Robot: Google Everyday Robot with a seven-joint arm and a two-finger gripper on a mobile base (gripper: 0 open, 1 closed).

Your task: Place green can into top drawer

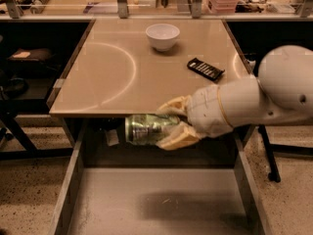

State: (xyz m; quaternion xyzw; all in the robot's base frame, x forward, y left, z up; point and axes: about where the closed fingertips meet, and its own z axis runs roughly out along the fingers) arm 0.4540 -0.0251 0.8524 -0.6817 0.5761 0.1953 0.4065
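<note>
The green can (146, 129) lies on its side in my gripper (174, 122), held in the air just past the table's front edge. The cream fingers (177, 137) are shut on the can's right half, one above and one below. The can hangs over the back part of the open top drawer (156, 199), a wide grey drawer with low side walls that is pulled out below the table. My white arm comes in from the right.
A tan table (107, 72) stands behind the drawer. On it are a white bowl (162, 35) at the back and a black flat object (205, 68) to the right. Black frames and clutter stand at both sides.
</note>
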